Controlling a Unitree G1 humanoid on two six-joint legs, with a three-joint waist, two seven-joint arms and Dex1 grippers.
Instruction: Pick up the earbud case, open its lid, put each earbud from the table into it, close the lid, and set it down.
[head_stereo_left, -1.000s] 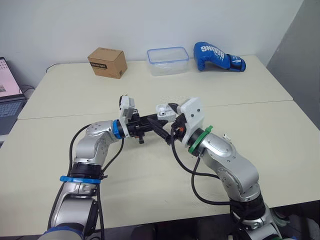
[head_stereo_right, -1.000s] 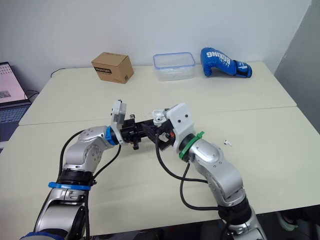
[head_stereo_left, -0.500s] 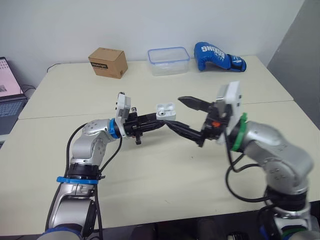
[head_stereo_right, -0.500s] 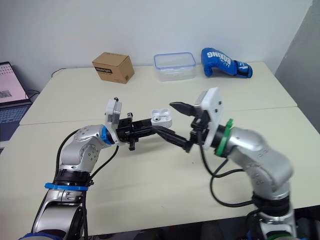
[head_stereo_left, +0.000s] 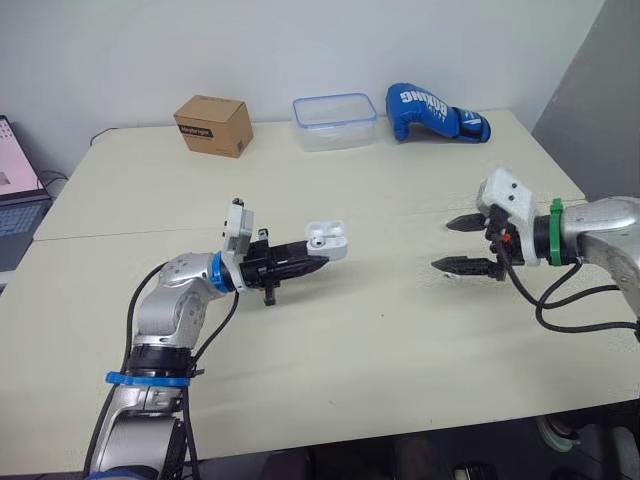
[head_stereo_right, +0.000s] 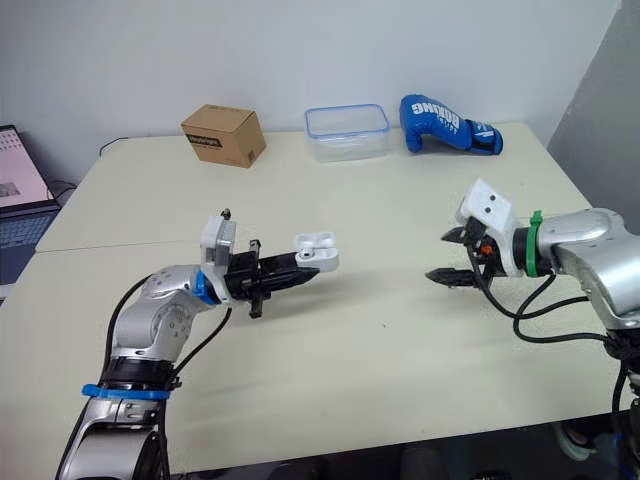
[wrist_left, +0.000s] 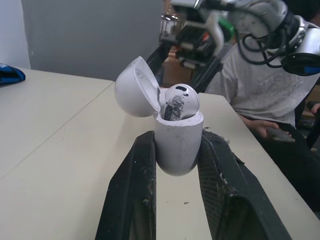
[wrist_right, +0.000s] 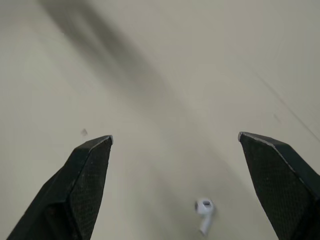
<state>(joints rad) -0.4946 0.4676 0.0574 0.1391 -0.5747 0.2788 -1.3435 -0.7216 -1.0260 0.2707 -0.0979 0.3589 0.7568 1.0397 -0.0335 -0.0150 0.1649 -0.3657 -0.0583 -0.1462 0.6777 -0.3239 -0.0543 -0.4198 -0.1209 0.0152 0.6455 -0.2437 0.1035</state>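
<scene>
The white earbud case (head_stereo_left: 327, 240) is held above the table (head_stereo_left: 330, 340) with my left gripper (head_stereo_left: 318, 256) shut on its body. In the left wrist view the case (wrist_left: 177, 142) has its lid (wrist_left: 134, 89) swung open, and one earbud (wrist_left: 180, 97) sits in it between the two fingers (wrist_left: 131, 192). My right gripper (head_stereo_left: 446, 244) hangs open over the right part of the table, well apart from the case. A second white earbud (wrist_right: 204, 214) lies on the table below it, between the two wide-spread fingertips (wrist_right: 92, 152).
Along the far edge stand a cardboard box (head_stereo_left: 213, 124), a clear plastic container (head_stereo_left: 335, 120) and a blue boxing glove (head_stereo_left: 435, 112). A laptop (head_stereo_left: 14, 200) lies at the far left. A seated person in a white shirt (wrist_left: 260, 85) is beyond the table.
My right gripper left the case, swung to the right and came down open over the loose earbud. My left gripper kept hold of the open case and stayed at about the same height.
</scene>
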